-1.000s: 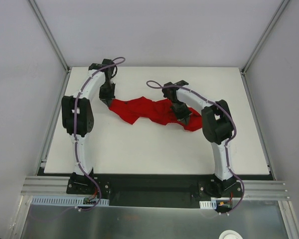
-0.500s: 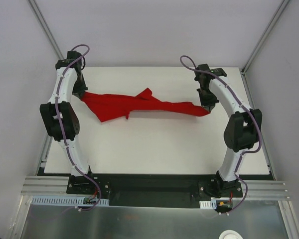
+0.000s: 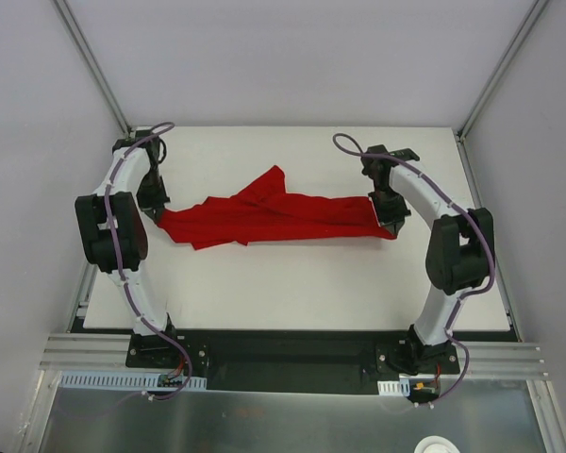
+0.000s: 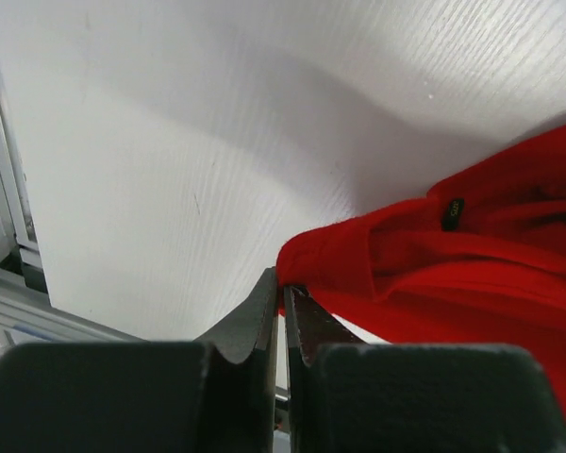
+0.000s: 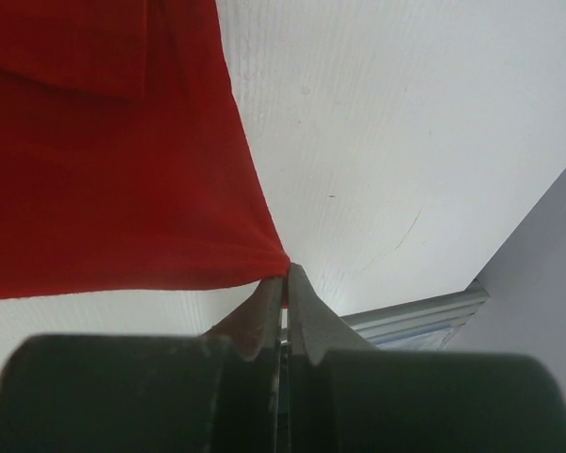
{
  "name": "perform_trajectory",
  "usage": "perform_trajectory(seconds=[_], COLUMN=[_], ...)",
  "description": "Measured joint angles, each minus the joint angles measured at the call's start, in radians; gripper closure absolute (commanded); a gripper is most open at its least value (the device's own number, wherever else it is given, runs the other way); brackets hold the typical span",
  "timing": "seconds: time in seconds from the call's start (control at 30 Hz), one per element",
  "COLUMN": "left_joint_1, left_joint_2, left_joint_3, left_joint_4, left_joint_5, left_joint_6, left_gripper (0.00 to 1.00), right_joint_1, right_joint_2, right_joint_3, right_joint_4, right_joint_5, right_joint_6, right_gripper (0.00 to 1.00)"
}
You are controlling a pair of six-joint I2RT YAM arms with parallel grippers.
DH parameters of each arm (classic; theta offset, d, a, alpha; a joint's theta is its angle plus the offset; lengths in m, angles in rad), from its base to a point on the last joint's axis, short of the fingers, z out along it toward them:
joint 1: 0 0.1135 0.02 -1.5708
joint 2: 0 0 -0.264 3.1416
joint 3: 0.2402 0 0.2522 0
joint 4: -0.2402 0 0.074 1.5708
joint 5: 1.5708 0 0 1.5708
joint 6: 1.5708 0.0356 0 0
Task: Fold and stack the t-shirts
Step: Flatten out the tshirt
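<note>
Shirt (image 3: 274, 215) spans the middle of your table (image 3: 292, 283) as a long, wrinkled red band, running from one gripper to the other.

Start at the left end. Your left gripper (image 3: 156, 209) sits near the table's left edge, pointing down at the cloth. In the left wrist view, the left gripper (image 4: 281, 283) has its jaws pressed almost together, with a bunched corner of the shirt (image 4: 434, 274) pinched at the tips. Just past that corner you can see a thick folded seam carrying a small black label (image 4: 452, 213). The cloth throws a soft shadow on the white surface under it. A metal rail (image 4: 0, 236) runs along the table edge to the left of the fingers.

Toward the middle, a loose flap of the shirt peaks toward the far side of the table, and a short tail hangs toward the near side. From above you cannot tell whether the middle rests on the table or hangs just over it.

At the right end, your right gripper (image 3: 391, 226) stands well in from the table's right edge. In the right wrist view, the right gripper (image 5: 285, 274) is clamped on a pointed corner of the shirt (image 5: 113, 160), and the cloth fans out smooth and taut to the left from the tips. The grey wall (image 5: 547, 283) rises beyond the edge.
</note>
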Motion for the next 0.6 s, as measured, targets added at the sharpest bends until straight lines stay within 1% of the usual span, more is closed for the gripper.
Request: perform_trajectory(seconds=[0.1, 0.23, 0.4, 0.53, 0.6], left_joint_1=[-0.002, -0.018, -0.055, -0.082, -0.118], left_joint_2=[0.000, -0.041, -0.212, -0.365, -0.447], left_joint_3=[0.018, 0.072, 0.114, 0.109, 0.073], left_joint_4=[-0.006, 0.027, 0.069, 0.075, 0.081], left_joint_5=[-0.012, -0.051, -0.107, -0.142, -0.187], left_joint_6=[-0.003, -0.012, -0.026, -0.053, -0.084], left_gripper=[1.00, 1.00, 1.00, 1.00, 1.00], right_joint_1=[0.004, 0.007, 0.014, 0.022, 0.027], right_joint_2=[-0.001, -0.011, -0.112, -0.225, -0.286], right_joint_3=[0.011, 0.106, 0.267, 0.397, 0.440], right_joint_4=[-0.002, -0.007, -0.011, -0.021, -0.027], right_joint_5=[0.012, 0.040, 0.090, 0.122, 0.127], right_joint_6=[0.000, 0.000, -0.002, -0.002, 0.001], right_gripper=[0.99, 0.99, 0.99, 0.99, 0.99])
